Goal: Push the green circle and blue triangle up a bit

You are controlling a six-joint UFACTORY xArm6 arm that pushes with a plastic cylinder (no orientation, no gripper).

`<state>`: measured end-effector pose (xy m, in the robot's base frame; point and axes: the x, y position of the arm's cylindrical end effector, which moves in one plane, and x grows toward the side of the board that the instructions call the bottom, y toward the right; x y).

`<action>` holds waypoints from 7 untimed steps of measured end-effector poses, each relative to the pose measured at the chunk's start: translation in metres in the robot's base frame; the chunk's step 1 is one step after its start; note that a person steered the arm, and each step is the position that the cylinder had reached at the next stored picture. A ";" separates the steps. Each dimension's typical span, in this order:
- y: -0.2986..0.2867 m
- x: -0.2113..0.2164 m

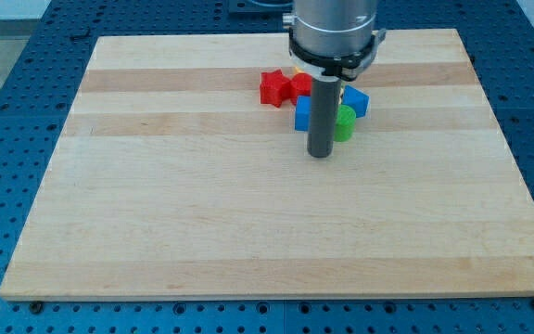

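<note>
Behind my tip (pixel 320 154), green circle (pixel 344 122).

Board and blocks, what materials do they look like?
Board: light wood, probably glued strips, going by the grain bands; satin finish. Red star block, blue block and green block: uniform saturated colour, so painted wood or plastic; I cannot tell which. My tip, just below them: dark, matte, possibly metal or plastic.

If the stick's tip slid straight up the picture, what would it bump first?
Probably the green block or the blue block. My tip sits just below them, between the two, and the rod hides where they meet. Depth is hard to judge, so which one comes first is uncertain.
</note>
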<state>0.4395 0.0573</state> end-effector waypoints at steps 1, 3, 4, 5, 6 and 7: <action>0.009 0.000; 0.011 0.000; 0.011 -0.002; 0.011 -0.008; 0.011 -0.014; 0.012 -0.022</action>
<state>0.4171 0.0690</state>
